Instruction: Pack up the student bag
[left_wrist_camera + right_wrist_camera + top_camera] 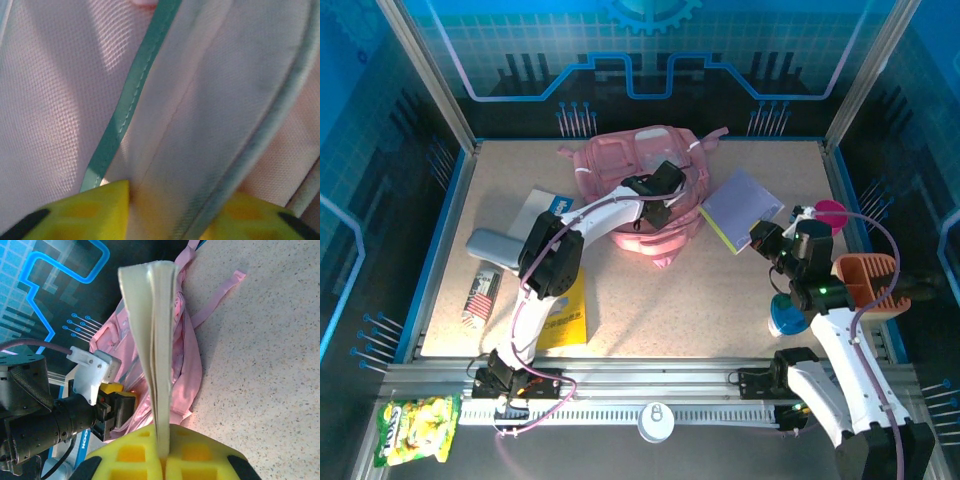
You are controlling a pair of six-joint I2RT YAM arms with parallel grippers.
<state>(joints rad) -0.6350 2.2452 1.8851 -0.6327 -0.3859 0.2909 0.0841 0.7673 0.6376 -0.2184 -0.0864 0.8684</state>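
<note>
Pink student bag lies at far centre of desk. Left hand is on it, pads closing on a pale fabric fold. Right hand, right of the bag, is clamped on a purple notebook just beside it.

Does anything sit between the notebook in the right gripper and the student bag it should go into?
Nothing visible on the table between notebook and student bag; the left gripper is at the bag, closing on its fabric.
</note>
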